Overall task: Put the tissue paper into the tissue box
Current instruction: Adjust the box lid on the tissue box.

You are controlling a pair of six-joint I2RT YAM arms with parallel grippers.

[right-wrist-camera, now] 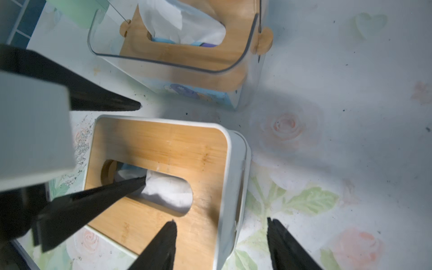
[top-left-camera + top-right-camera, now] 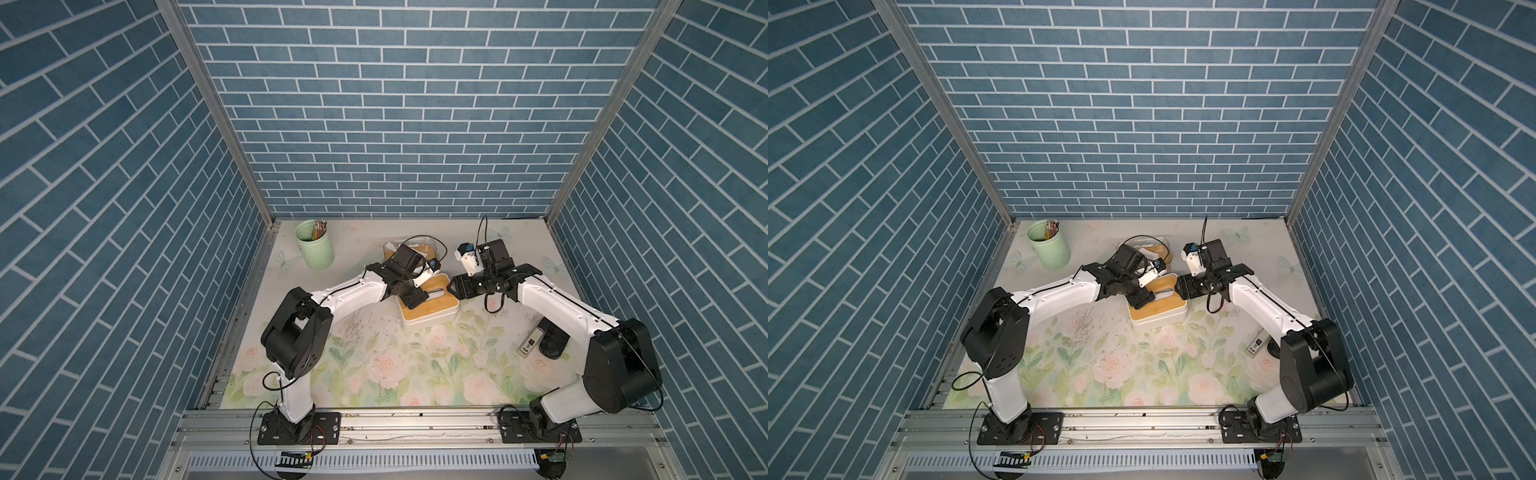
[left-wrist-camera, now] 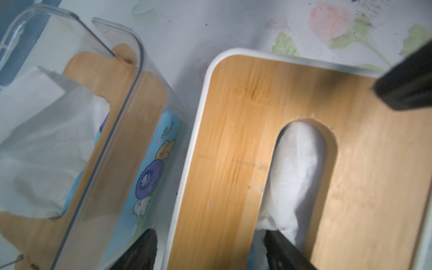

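Note:
The tissue box point(image 2: 432, 311) is white with a bamboo lid point(image 3: 233, 117) and sits mid-table in both top views. White tissue paper point(image 3: 297, 163) lies crumpled in the lid's long slot point(image 1: 168, 189). My left gripper point(image 3: 210, 233) is open across the lid. One of its fingers point(image 1: 105, 198) pokes into the slot against the tissue, and the other hangs outside the box's long side. My right gripper point(image 1: 221, 221) is open and straddles the box's end wall, one finger above the lid, the other over the mat. Neither gripper holds anything.
A clear tissue holder point(image 1: 187, 63) with a bamboo plate, a blue tissue pack and a sheet sticking up stands just behind the box point(image 2: 415, 249). At the back left is a green cup point(image 2: 314, 243) of pencils. A stapler point(image 2: 530, 343) lies at the right.

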